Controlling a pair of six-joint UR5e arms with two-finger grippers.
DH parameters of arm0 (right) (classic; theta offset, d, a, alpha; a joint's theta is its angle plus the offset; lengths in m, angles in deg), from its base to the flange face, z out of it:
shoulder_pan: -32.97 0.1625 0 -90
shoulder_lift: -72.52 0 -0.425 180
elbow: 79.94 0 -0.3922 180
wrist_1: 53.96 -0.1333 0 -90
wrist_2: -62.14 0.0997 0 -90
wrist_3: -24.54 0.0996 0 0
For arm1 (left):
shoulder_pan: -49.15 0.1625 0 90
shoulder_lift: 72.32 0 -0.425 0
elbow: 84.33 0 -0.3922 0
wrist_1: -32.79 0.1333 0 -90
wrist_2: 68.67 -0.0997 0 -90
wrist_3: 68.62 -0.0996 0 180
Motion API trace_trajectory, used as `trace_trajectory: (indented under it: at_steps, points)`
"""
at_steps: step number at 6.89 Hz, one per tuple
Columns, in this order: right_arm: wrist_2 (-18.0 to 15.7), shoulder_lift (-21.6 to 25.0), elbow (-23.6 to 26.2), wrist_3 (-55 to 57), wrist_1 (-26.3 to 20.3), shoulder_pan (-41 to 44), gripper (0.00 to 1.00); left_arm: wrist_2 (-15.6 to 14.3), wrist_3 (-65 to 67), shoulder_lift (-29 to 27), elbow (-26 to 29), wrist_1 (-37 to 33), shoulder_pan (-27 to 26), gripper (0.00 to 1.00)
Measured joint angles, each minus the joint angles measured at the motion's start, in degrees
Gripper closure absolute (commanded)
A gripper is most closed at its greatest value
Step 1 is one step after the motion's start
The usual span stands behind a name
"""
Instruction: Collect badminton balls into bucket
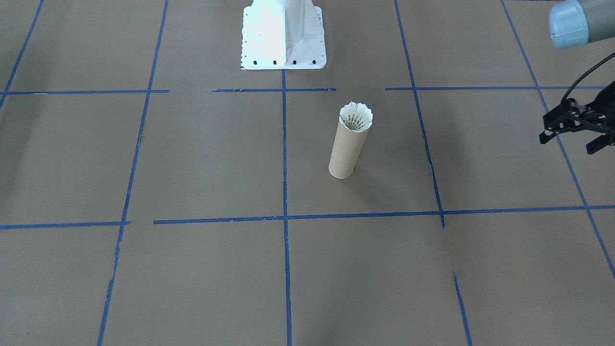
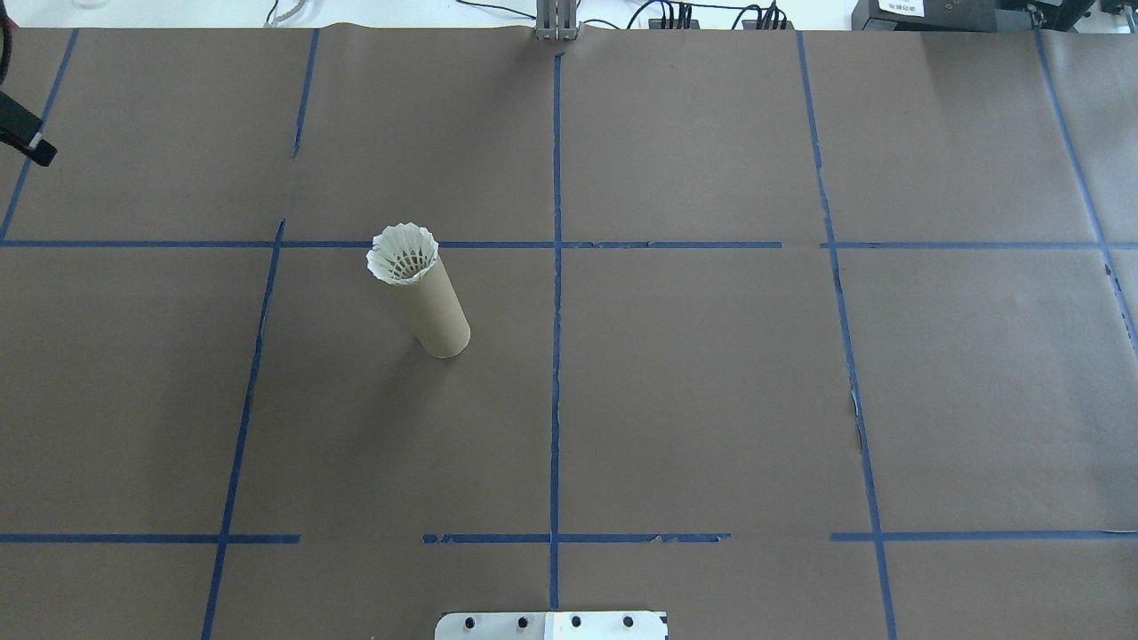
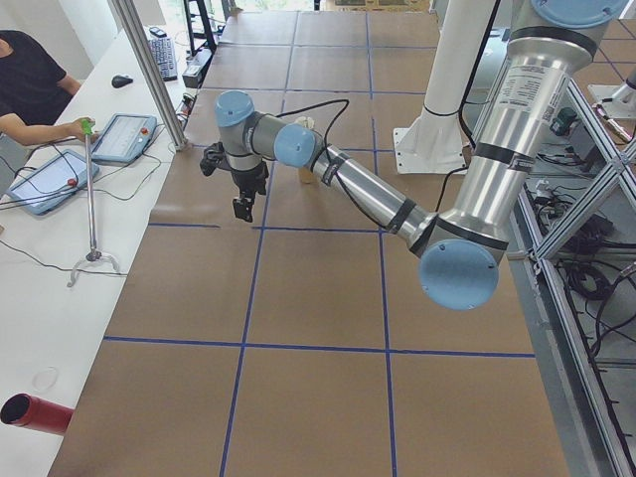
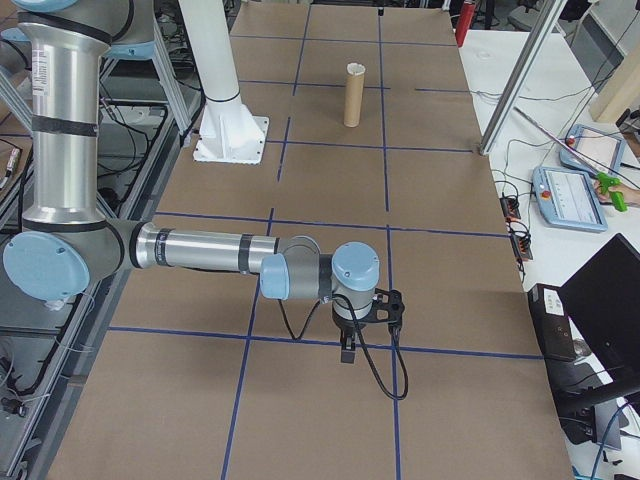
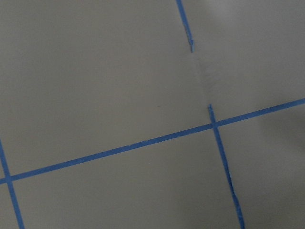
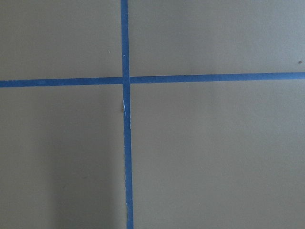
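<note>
Already shuttlecock (image 1: 356,117) seated in tube (image 1: 348,150) mouth; left gripper (image 1: 574,137) spread empty, well aside; right gripper (image 4: 350,325) state unclear.

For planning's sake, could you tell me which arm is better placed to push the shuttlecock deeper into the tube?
Left, probably: the white feather shuttlecock atop the brown cardboard tube is on its side; the right arm is far.

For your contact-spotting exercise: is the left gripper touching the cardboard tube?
Apart. The front-facing view shows the left gripper at the frame's right edge, with bare table between it and the cardboard tube.
</note>
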Motion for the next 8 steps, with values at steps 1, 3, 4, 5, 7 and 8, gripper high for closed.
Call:
trace_trajectory:
  at_steps: [1, 3, 4, 5, 7, 8]
  points:
    - [0.0, 0.0, 0.0, 0.0, 0.0, 0.0, 0.0, 0.23, -0.53, 1.85, 2.6, -2.13, -3.63, 0.0]
    - [0.0, 0.0, 0.0, 0.0, 0.0, 0.0, 0.0, 0.2, -1.38, 3.57, 10.06, -3.53, -9.6, 0.0]
    - [0.0, 0.0, 0.0, 0.02, 0.0, 0.0, 0.0, 0.13, -3.7, 4.73, 12.72, -3.63, -11.72, 0.0]
    - [0.0, 0.0, 0.0, 0.04, 0.0, 0.0, 0.0, 0.11, -7.31, 6.19, 14.67, -3.67, -13.22, 0.0]
    - [0.0, 0.0, 0.0, 0.01, 0.0, 0.0, 0.0, 0.13, -10.58, 9.71, 16.36, -5.8, -14.2, 0.0]
    - [0.0, 0.0, 0.0, 0.0, 0.0, 0.0, 0.0, 0.11, -11.06, 11.33, 16.74, -8.68, -14.23, 0.0]
